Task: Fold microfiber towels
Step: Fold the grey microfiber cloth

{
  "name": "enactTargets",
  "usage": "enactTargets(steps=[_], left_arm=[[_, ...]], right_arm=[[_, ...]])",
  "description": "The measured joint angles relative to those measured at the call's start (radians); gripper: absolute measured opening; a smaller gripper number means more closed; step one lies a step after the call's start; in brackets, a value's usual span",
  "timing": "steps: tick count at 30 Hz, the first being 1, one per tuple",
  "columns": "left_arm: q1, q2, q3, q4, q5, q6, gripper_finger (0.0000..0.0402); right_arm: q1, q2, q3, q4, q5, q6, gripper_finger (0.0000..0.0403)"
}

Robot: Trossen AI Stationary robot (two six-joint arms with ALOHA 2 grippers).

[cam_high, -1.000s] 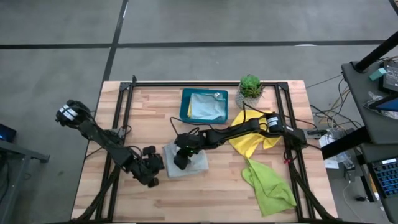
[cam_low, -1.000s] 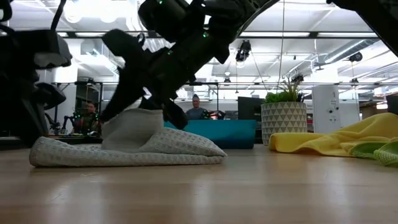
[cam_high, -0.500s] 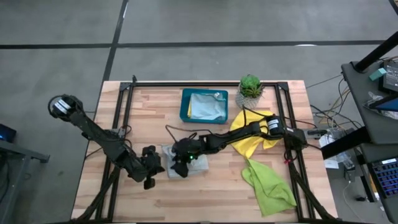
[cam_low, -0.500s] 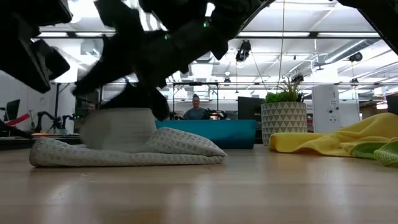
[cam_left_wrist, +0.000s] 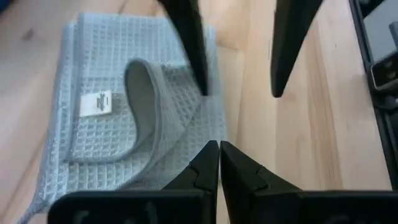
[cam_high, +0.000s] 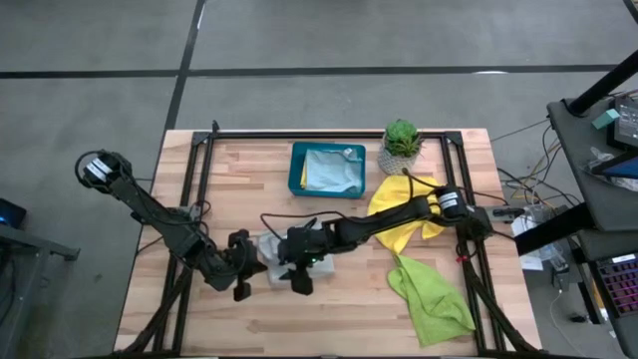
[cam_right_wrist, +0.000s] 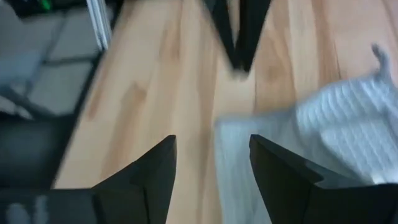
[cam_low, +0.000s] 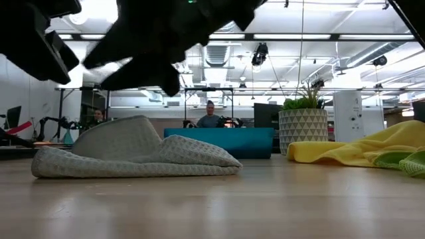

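High view: the pale grey towel [cam_high: 284,267] lies part-folded on the desk [cam_high: 249,170], toward its front edge and left of centre, with the right gripper [cam_high: 299,281] over its front edge and the left gripper [cam_high: 242,282] just beside it on the left. At the rear edge stand one teal tray [cam_high: 296,172] holding one light blue towel [cam_high: 332,170] with a yellow cloth beneath it, and one potted plant [cam_high: 401,139]; yellow cloth [cam_high: 397,217] lies toward the right edge (whether one towel or two cannot be told), and one lime green towel [cam_high: 431,295] lies at the front right corner. Low view: the grey towel [cam_low: 133,153] carries a raised hump, so the fold is judged not yet flat; the next pass would best press that hump down and square the edges. Left wrist view: the left gripper [cam_left_wrist: 219,163] has its fingers pressed together and empty, above the towel [cam_left_wrist: 124,118], whose loose flap curls upward; the other arm's two fingers [cam_left_wrist: 189,43] stand apart just beyond it. Right wrist view: the right gripper [cam_right_wrist: 211,168] is spread and holds nothing, its fingers straddling the edge of the towel [cam_right_wrist: 336,124].
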Motion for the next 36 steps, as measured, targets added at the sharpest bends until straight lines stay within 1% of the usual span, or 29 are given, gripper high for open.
enactTargets(steps=[2,6,8,10,14,17,20,25,28,31,36], left_arm=[[0.0,0.002,0.0,0.015,-0.054,0.001,0.0001],[0.005,0.034,0.0,0.033,-0.178,0.006,0.0001],[0.017,0.065,0.0,0.069,-0.2,0.03,0.0001],[0.041,0.102,0.0,0.122,-0.205,0.057,0.0001],[0.108,0.193,0.001,0.248,-0.204,0.109,0.0001],[0.161,0.245,0.013,0.255,-0.194,0.089,0.0001],[0.199,0.284,0.039,0.257,-0.133,0.079,0.0001],[0.211,0.304,0.069,0.259,-0.04,0.079,0.0001],[0.211,0.303,0.074,0.261,0.014,0.067,0.0001],[0.211,0.311,0.074,0.261,0.027,0.028,0.0001],[0.214,0.352,0.072,0.274,0.029,0.026,0.0001]], right_arm=[[0.012,-0.029,-0.013,-0.081,0.043,-0.031,0.0191],[0.042,-0.098,-0.04,-0.257,0.26,-0.081,0.0191],[0.054,-0.13,-0.065,-0.323,0.342,-0.083,0.0191],[0.065,-0.165,-0.107,-0.355,0.383,-0.078,0.0191],[0.075,-0.244,-0.197,-0.363,0.389,-0.071,0.0191],[0.074,-0.297,-0.27,-0.355,0.389,-0.04,0.0191],[0.072,-0.34,-0.342,-0.325,0.392,-0.011,0.0191],[0.073,-0.38,-0.449,-0.216,0.391,-0.001,0.0191],[0.071,-0.381,-0.489,-0.19,0.392,0.014,0.0191],[0.071,-0.381,-0.517,-0.15,0.392,0.029,0.0191],[0.071,-0.381,-0.565,-0.089,0.391,0.039,0.0192]])
